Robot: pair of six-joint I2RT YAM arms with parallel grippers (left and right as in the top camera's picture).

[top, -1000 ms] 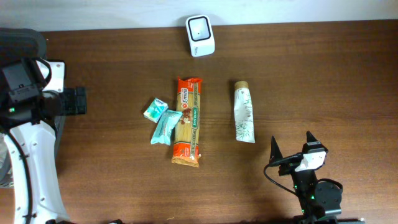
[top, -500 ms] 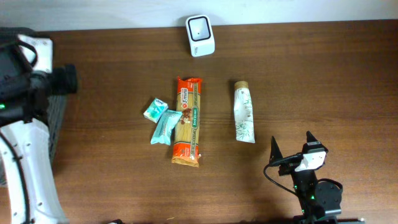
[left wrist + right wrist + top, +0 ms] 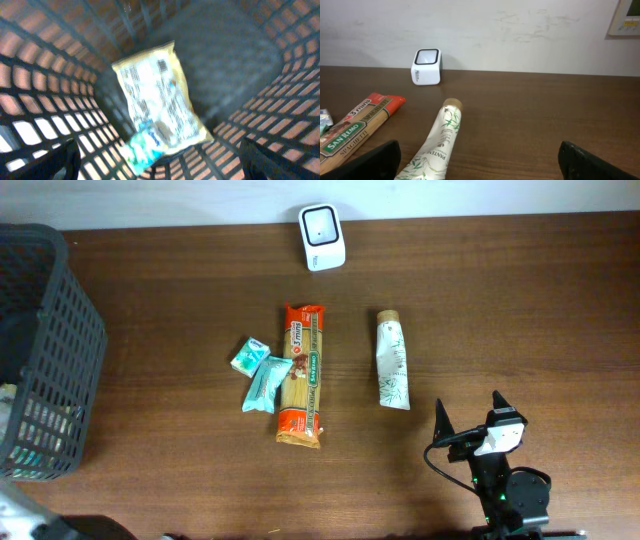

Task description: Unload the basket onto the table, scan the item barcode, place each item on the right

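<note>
Spaghetti pack [image 3: 301, 375], one only, lay lengthwise at the middle of the bench [image 3: 520, 300]. It was orange at both ends and printed "SAN REMO" and "SPAGHETTI", with "5 mins" near its far end. Two teal packets lay just left of it: a small box [image 3: 249, 355] and a longer wrapper [image 3: 263, 383] that overlapped the pack's edge. Their print was too small to read. One tube [image 3: 393, 360], white with green leaves and a tan cap pointing away, lay apart to the right, its lettering unclear. One white scanner [image 3: 322, 224] stood at the far edge by the wall. One dark mesh basket [image 3: 60, 310] sat at the far left, holding a pale yellow packet [image 3: 160, 100] with blurred print. Left jaws hung wide open and empty over the basket's inside. Right jaws stood wide open and empty at the near right, facing the tube.
</note>
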